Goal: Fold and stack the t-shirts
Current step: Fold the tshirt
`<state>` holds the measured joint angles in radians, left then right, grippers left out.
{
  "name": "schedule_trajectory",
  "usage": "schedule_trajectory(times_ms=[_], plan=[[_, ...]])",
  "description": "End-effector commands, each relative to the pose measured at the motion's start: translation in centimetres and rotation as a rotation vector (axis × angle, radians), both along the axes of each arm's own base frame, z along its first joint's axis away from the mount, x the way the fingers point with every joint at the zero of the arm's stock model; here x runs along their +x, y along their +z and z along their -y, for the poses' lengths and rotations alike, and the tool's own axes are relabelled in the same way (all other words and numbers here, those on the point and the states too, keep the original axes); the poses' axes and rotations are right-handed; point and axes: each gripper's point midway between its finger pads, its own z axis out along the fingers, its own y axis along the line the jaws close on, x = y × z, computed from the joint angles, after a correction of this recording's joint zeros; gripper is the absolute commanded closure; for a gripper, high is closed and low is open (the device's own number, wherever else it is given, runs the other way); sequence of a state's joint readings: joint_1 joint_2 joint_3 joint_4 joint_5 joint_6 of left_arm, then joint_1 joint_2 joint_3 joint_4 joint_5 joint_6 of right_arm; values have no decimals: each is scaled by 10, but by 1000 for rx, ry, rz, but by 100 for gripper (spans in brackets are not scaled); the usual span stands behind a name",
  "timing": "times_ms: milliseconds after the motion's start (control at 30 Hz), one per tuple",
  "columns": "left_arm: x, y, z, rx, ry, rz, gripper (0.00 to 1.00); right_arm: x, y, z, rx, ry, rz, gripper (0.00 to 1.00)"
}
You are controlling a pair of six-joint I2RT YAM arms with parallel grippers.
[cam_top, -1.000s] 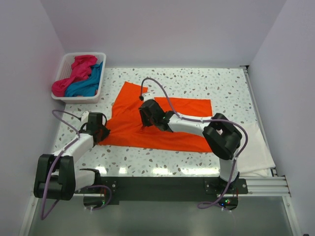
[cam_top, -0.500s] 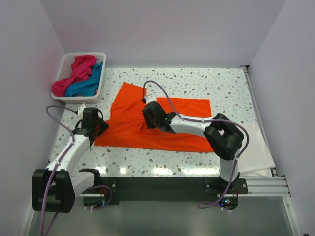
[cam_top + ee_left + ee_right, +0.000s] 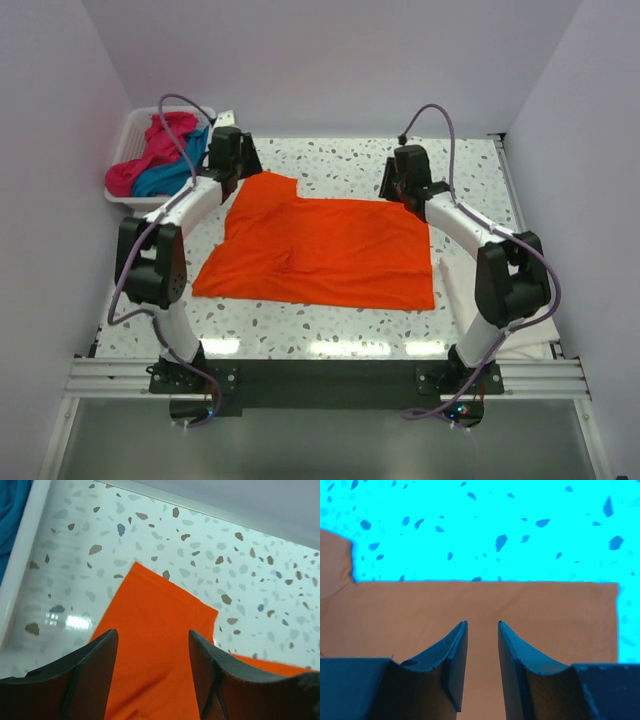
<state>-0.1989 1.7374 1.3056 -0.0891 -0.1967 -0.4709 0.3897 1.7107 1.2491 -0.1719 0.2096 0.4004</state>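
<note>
The bright orange t-shirt lies spread flat on the speckled table. My left gripper hovers over its far left corner, jaws partly open with orange cloth showing below them. My right gripper is over the shirt's far right edge. In the right wrist view, where colours look shifted, that gripper stands open by a narrow gap, with the cloth beneath and nothing between the fingers. The magenta-pink shirt and the teal-blue shirt lie bunched in the basket.
The white slatted basket stands at the far left corner, its rim close beside my left gripper. A white cloth lies along the table's right side. Walls close in on the left, back and right.
Both arms swung from the shirt's near and middle parts to its far edge. The left gripper opened. The orange shirt lies much as it did before.
</note>
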Motion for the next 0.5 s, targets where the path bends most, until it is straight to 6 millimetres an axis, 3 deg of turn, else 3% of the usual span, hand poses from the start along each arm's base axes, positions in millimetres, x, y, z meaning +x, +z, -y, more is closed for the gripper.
schedule_trajectory(times_ms=[0,67,100,133,200,300,467], plan=[[37,-20,-10,178,-34,-23,36,17,28,29,66,-32,41,65],[62,-39,-9,226,-42,-53,35,29,27,45,79,-52,45,65],[76,-29,-7,255,-63,-27,34,32,25,50,80,-56,42,65],[84,-53,-6,274,-76,-65,34,35,23,55,82,-63,37,65],[99,-69,-6,310,-93,-82,33,43,15,67,95,-81,24,65],[109,-86,-3,327,-117,-109,33,48,7,81,97,-106,17,65],[105,-104,-10,354,-89,-148,35,46,-12,97,118,-141,-15,65]])
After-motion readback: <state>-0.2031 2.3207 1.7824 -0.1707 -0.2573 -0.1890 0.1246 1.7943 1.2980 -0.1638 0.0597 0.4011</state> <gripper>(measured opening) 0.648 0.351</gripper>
